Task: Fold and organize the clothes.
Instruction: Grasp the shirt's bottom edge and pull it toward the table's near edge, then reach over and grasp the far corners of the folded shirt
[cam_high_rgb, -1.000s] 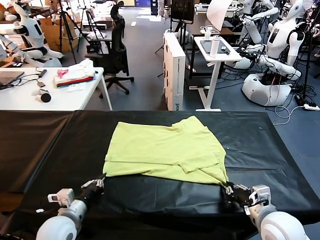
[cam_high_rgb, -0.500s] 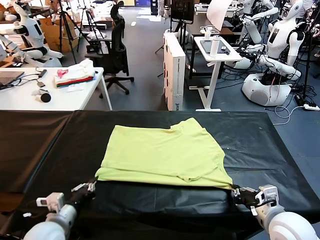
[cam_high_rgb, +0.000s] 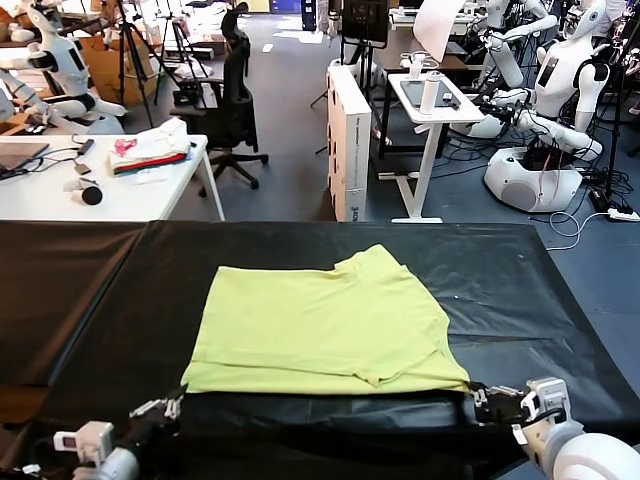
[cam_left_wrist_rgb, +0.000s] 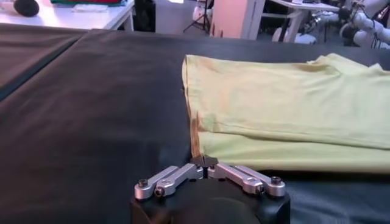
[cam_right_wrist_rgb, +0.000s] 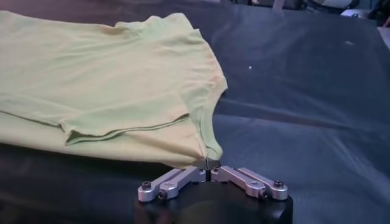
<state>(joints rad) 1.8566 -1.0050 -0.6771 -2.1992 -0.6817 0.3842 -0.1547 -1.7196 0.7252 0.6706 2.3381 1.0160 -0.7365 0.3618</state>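
Item: lime T-shirt (cam_high_rgb: 320, 325), flat on black table (cam_high_rgb: 540, 290), folded side at near edge. Left gripper (cam_left_wrist_rgb: 204, 162) pinches near left corner; right gripper (cam_right_wrist_rgb: 208, 163) pinches near right corner (likely to keep edge taut, square for folding).

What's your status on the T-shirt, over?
Left gripper shut on near-left corner of T-shirt. Right gripper pinching near-right corner. Shirt flat on black table, folded double. Nothing in the way.
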